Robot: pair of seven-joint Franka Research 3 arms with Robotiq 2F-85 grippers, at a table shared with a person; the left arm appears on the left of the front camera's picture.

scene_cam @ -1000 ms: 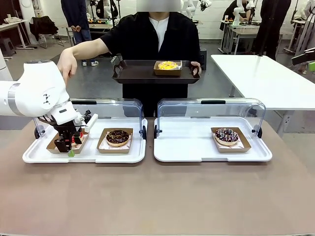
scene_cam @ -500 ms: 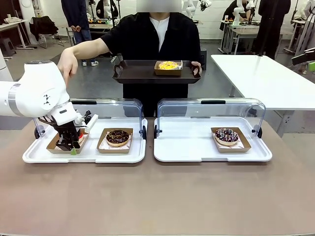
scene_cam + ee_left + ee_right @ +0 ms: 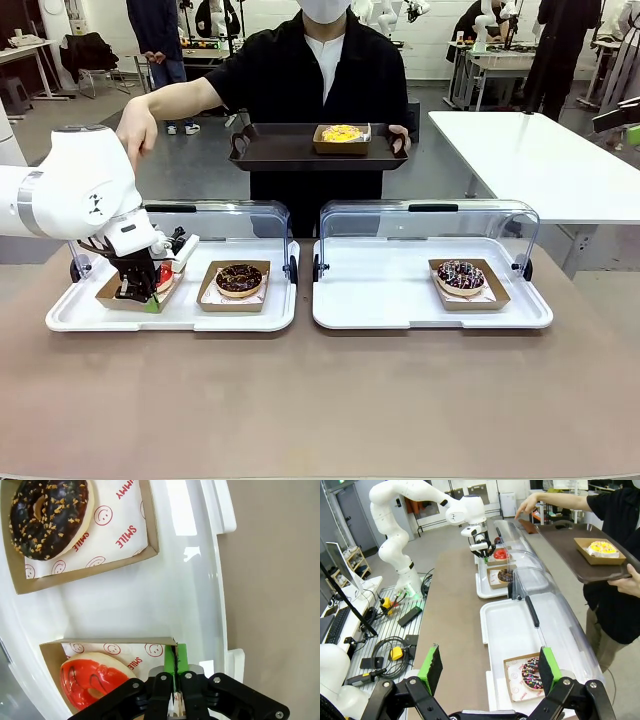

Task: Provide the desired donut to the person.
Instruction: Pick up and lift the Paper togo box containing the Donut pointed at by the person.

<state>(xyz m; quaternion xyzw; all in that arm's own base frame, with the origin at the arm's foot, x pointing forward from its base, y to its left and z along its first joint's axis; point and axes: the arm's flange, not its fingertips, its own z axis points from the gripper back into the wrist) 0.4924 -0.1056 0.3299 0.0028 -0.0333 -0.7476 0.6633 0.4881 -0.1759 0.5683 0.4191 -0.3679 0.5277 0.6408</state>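
front faces the person [image 3: 300, 75]; left wrist close over left tray [image 3: 170, 322] [image 3: 190, 580] [image 3: 481, 585], seen in all

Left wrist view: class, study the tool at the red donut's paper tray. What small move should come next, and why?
Probably lift straight up a little. The left tool looks shut on the paper tray holding the red donut, and the person holds out a brown tray.

The left serving tray [image 3: 60, 318] is moulded in glossy white plastic, is covered by a clear, smooth plastic lid [image 3: 215, 215], and is set on a matt brown table [image 3: 320, 400]. The cardboard tray [image 3: 49, 660] is made of plain matt brown card and lined with printed paper [image 3: 135, 652]. A shiny red glaze is carried by its donut [image 3: 90, 682], while the chocolate donut [image 3: 45, 515] is roughened with crumbs.
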